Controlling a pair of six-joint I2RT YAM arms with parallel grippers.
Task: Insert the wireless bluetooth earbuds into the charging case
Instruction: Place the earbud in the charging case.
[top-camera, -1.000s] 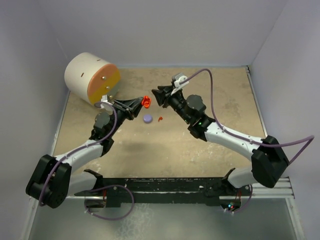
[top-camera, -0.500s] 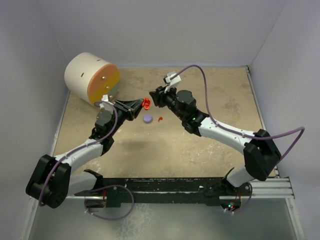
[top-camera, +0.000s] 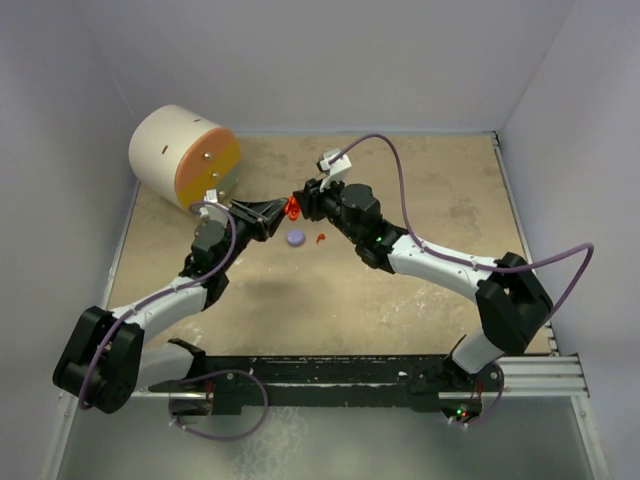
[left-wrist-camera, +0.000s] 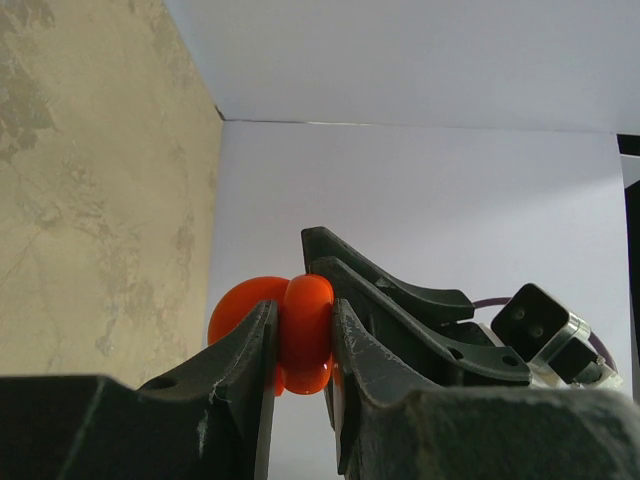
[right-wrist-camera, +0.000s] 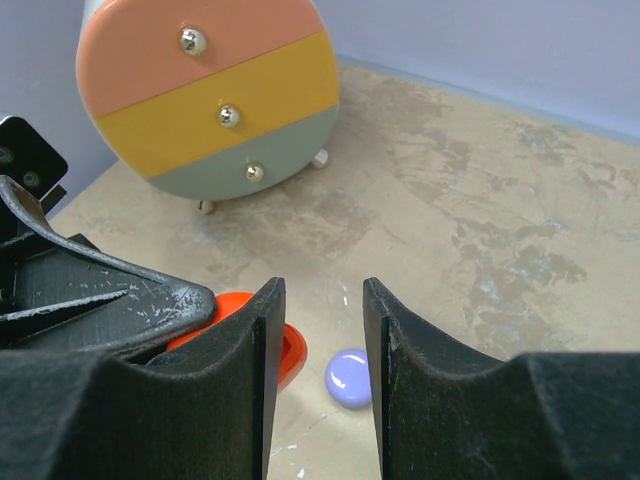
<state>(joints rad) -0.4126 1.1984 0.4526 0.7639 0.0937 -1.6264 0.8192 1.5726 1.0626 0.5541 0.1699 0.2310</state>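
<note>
My left gripper (top-camera: 278, 212) is shut on a round red charging case (top-camera: 292, 207), held above the table; in the left wrist view the case (left-wrist-camera: 305, 325) is pinched edge-on between the fingers (left-wrist-camera: 240, 350). Just right of the case, my right gripper (top-camera: 306, 198) stands open with nothing between its fingers. In the right wrist view the red case (right-wrist-camera: 295, 350) shows partly behind the left finger (right-wrist-camera: 255, 340). One tiny red earbud (top-camera: 320, 238) lies on the table. A small lavender disc (top-camera: 296, 238) lies beside it, also seen below the right gripper (right-wrist-camera: 348, 378).
A round drawer cabinet (top-camera: 185, 155) with peach, yellow and grey-green drawer fronts (right-wrist-camera: 210, 90) stands at the back left. Pale walls (top-camera: 560, 120) enclose the tan tabletop (top-camera: 440, 200) on three sides.
The right arm has swung left, bringing its open gripper up against the red case. The left gripper and the case have stayed in place.
</note>
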